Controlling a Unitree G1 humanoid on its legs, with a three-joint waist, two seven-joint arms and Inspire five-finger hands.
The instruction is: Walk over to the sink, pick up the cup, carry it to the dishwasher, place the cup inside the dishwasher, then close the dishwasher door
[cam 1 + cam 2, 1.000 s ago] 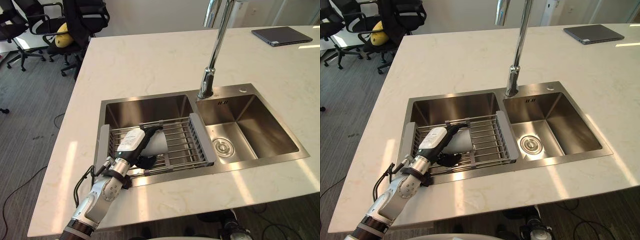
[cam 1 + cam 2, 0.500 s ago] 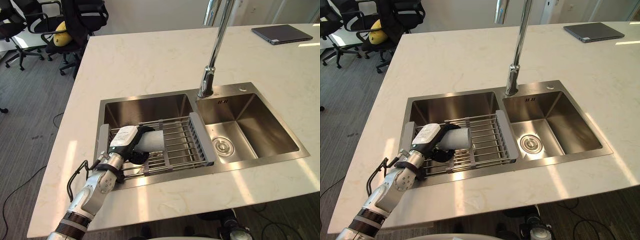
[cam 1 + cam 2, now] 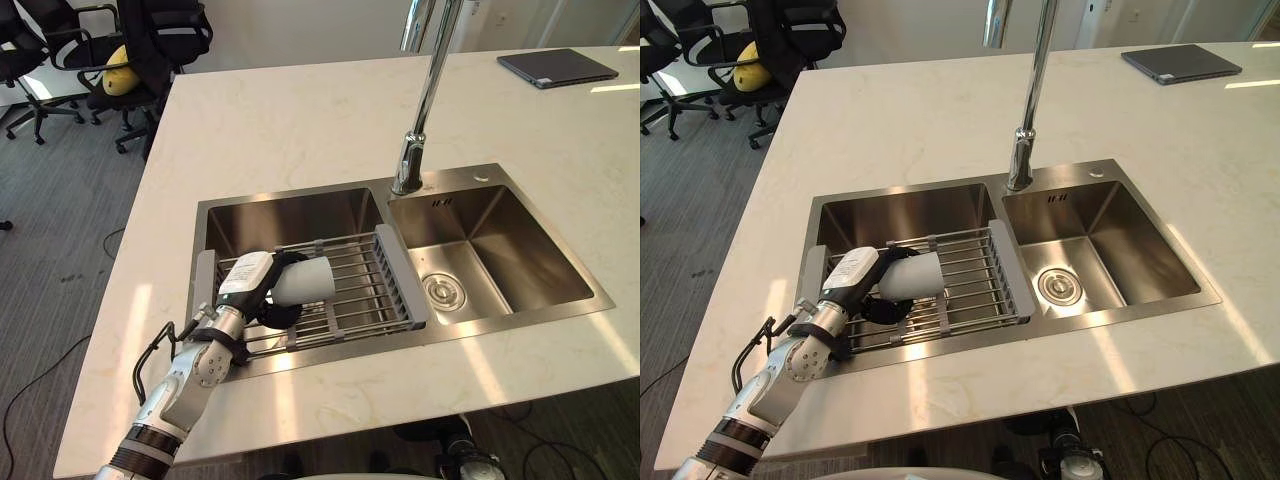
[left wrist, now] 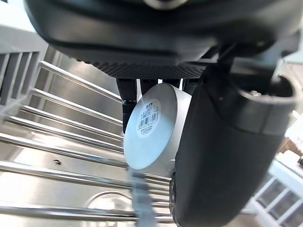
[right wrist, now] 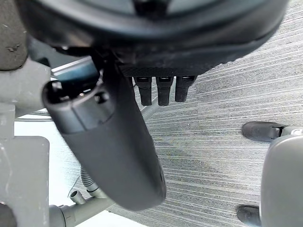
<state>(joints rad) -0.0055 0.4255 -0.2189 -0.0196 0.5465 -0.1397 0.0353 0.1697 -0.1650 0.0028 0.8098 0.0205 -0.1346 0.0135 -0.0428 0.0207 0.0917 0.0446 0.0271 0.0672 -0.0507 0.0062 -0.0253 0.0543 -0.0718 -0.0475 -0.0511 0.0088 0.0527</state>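
While the broad, pale, marble-veined stone countertop (image 3: pixel 300 130) spreads across most of the head views, the stainless-steel double-bowl sink (image 3: pixel 520 240) is set into it and serves as the reference for everything else. Beyond the sink's far-left corner, on grey carpet, stands a cluster of black office chairs (image 3: pixel 160 40), one of them carrying a yellow object (image 3: pixel 117 77). A tall chrome faucet (image 3: pixel 425 100) rises from the sink's back rim, at the divider between the two bowls. Across the sink's left bowl lies a metal wire dish rack (image 3: pixel 360 285) with grey plastic end pieces, spanning that bowl toward its front edge. Well beyond the sink's far-right corner, a flat dark closed laptop (image 3: pixel 562 68) rests on the counter.

The robot's left hand (image 3: pixel 248 285) reaches in over the sink's front-left rim and sits above the rack, its fingers and black thumb curled round a white cylindrical cup (image 3: pixel 305 282). The cup is turned on its side over the rack in the sink's left bowl, its mouth facing the right bowl; whether it touches the wires cannot be told. In the left wrist view the cup's round base (image 4: pixel 154 125), bearing a barcode sticker, faces the palm.

The right hand (image 5: pixel 118 151) hangs over carpet away from the sink, fingers loose and straight, holding nothing.

A round metal drain (image 3: pixel 439 290) sits in the sink's right bowl.
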